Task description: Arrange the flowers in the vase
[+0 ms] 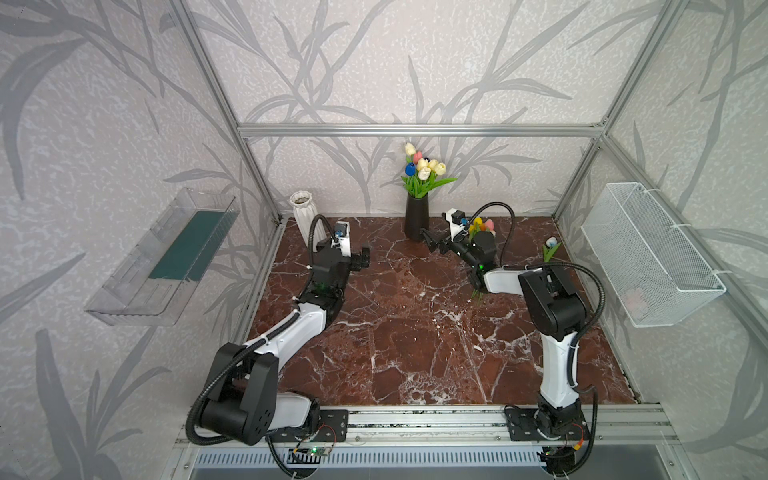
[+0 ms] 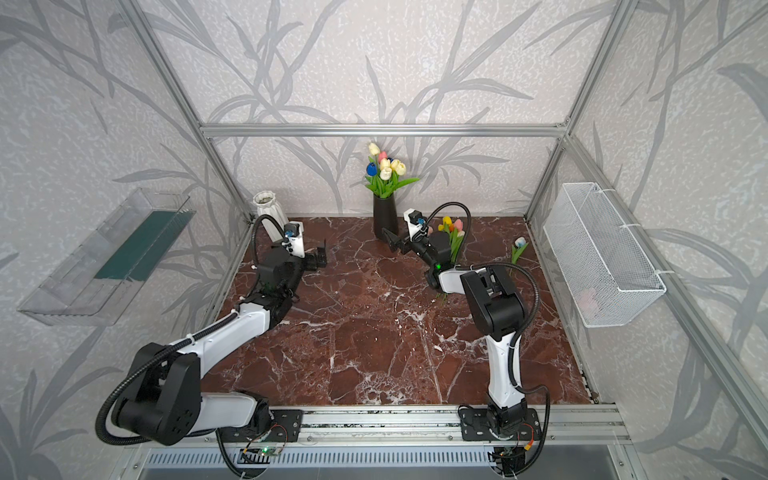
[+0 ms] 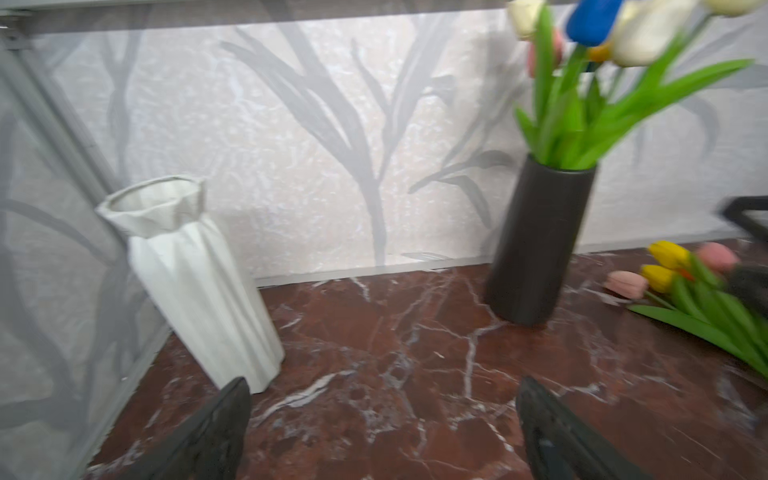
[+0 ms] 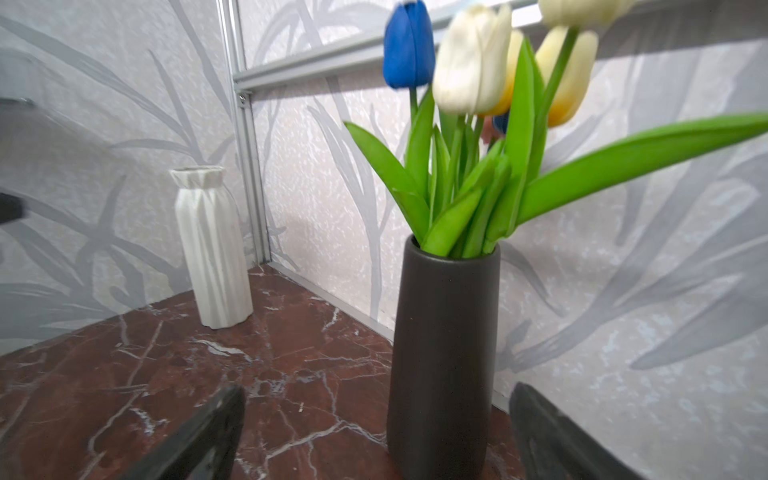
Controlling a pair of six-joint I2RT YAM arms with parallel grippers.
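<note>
Red marble counter (image 1: 415, 332) filled both top views; flowers (image 1: 424, 170) stood in the black vase (image 1: 417, 220) at the back wall, and loose tulips (image 1: 482, 226) lay to its right. Left wrist view: the left gripper (image 3: 384, 384) gaped empty near a white vase (image 3: 199, 282). Right wrist view: the right gripper (image 4: 377, 390) stood wide open, empty, before the black vase.

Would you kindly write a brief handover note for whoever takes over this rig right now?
Left end effector: open, empty, near the white vase, which holds no flowers.
Right end effector: open, empty, beside the black vase.
Done: several tulips stand in the black vase.
Left: a yellow-and-pink bunch lies on the table to the right of the black vase; a single tulip is near the table's right edge.
</note>
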